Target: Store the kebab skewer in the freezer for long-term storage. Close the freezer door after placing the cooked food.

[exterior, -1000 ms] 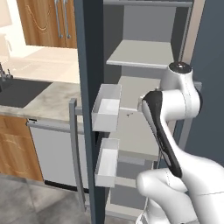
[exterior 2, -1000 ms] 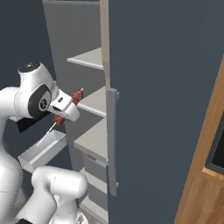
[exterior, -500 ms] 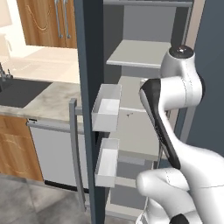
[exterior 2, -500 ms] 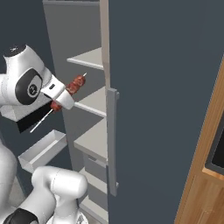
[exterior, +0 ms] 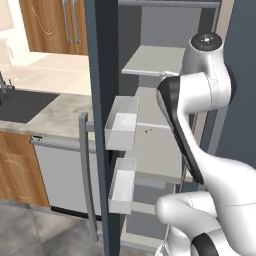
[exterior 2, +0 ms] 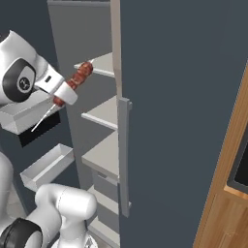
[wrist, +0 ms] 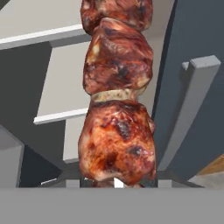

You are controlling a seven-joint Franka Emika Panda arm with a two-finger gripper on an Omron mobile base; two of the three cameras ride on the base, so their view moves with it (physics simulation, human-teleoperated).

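In the right base view my gripper is shut on the kebab skewer, which tilts up to the right. Its reddish-brown meat chunks point at the freezer's upper shelf, and its pale stick end hangs down to the left. In the hand view the meat chunks loom just in front of the camera, with grey shelves behind them. The freezer stands open. The freezer door is swung out to the left, edge on, with two white bins on its inner side.
The plain matching door with its bar handle stands shut right of the open compartment. A lower shelf sits below the skewer. Left of the freezer door are a stone counter, a silver dishwasher front and wooden cabinets.
The arm has lifted the skewer up and slightly left, in front of the freezer shelves. The grip has stayed shut and the door has not moved.
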